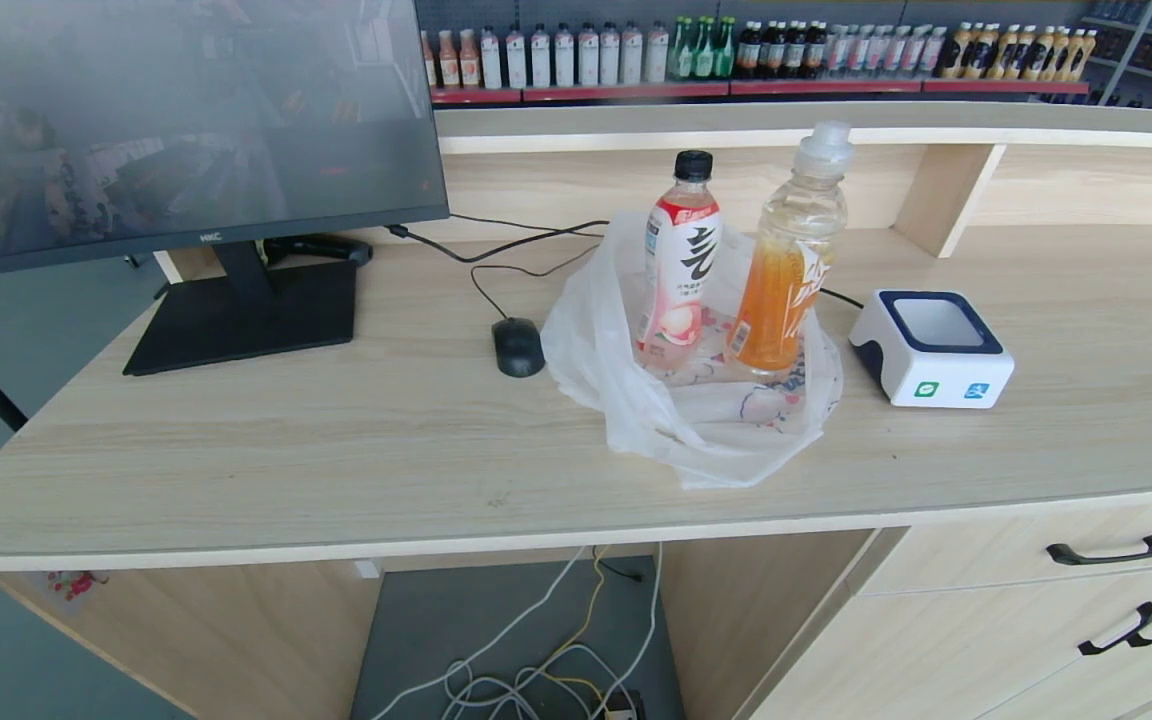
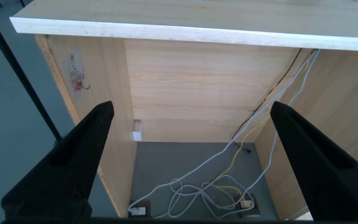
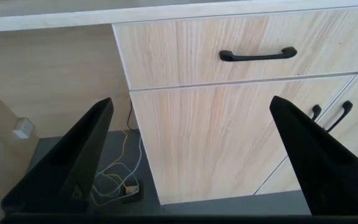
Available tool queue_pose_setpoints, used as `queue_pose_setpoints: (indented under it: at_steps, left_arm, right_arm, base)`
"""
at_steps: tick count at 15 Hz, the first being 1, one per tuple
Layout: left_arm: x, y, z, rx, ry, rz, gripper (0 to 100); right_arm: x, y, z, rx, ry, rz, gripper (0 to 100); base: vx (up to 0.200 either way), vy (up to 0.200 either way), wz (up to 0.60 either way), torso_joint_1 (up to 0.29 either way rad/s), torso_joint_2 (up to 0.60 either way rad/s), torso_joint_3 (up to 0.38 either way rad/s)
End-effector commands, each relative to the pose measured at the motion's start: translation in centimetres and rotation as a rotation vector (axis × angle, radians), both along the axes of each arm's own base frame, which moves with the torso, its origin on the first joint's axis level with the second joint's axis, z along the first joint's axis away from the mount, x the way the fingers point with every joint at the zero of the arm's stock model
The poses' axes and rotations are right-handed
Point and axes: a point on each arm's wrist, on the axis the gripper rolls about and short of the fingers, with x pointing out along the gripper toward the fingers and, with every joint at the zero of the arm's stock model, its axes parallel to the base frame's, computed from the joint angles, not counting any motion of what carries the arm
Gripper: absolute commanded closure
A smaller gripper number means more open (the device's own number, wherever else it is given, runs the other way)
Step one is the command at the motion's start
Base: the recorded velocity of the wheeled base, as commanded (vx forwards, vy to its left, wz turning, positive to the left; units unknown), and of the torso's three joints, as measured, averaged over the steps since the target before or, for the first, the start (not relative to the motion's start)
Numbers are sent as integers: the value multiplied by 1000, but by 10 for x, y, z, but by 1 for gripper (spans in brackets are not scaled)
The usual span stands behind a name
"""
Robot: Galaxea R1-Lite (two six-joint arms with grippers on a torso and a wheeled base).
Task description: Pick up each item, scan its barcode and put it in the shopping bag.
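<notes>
A pink-labelled bottle [image 1: 680, 262] with a black cap and an orange drink bottle [image 1: 790, 260] with a clear cap stand upright inside the white plastic shopping bag [image 1: 626, 390] in the middle of the counter. The white scanner [image 1: 931, 348] with a dark-rimmed window sits just right of the bag. My left gripper [image 2: 191, 168] hangs open below the counter's front edge, facing the leg space with loose cables. My right gripper [image 3: 191, 162] is open too, low in front of the drawer fronts [image 3: 229, 124]. Nothing is between either pair of fingers.
A monitor [image 1: 186, 120] on a black stand occupies the counter's left, with a black mouse [image 1: 517, 346] and its cable beside the bag. A raised wooden ledge [image 1: 736, 130] runs along the back. Drawers with black handles [image 1: 1108, 551] are under the counter at right.
</notes>
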Motion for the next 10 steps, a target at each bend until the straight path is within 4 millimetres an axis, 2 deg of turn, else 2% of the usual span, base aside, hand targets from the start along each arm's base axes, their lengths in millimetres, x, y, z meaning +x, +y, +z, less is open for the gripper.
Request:
queue_pose_setpoints:
  at_steps: [1, 6, 9, 10]
  left_arm:
    - [0, 0, 0, 0, 0, 1, 0]
    - [0, 0, 0, -2, 0, 0, 0]
    - [0, 0, 0, 0, 0, 1, 0]
    - [0, 0, 0, 0, 0, 0, 0]
  right_arm:
    - [0, 0, 0, 0, 1, 1, 0]
    - [0, 0, 0, 1, 0, 1, 0]
    - [0, 0, 0, 1, 0, 1, 0]
    - [0, 0, 0, 1, 0, 1, 0]
  base:
    - [0, 0, 0, 0, 0, 0]
    - [0, 0, 0, 0, 0, 0]
    - [-200, 0, 0, 2, 2, 6]
    - [0, 0, 0, 0, 0, 0]
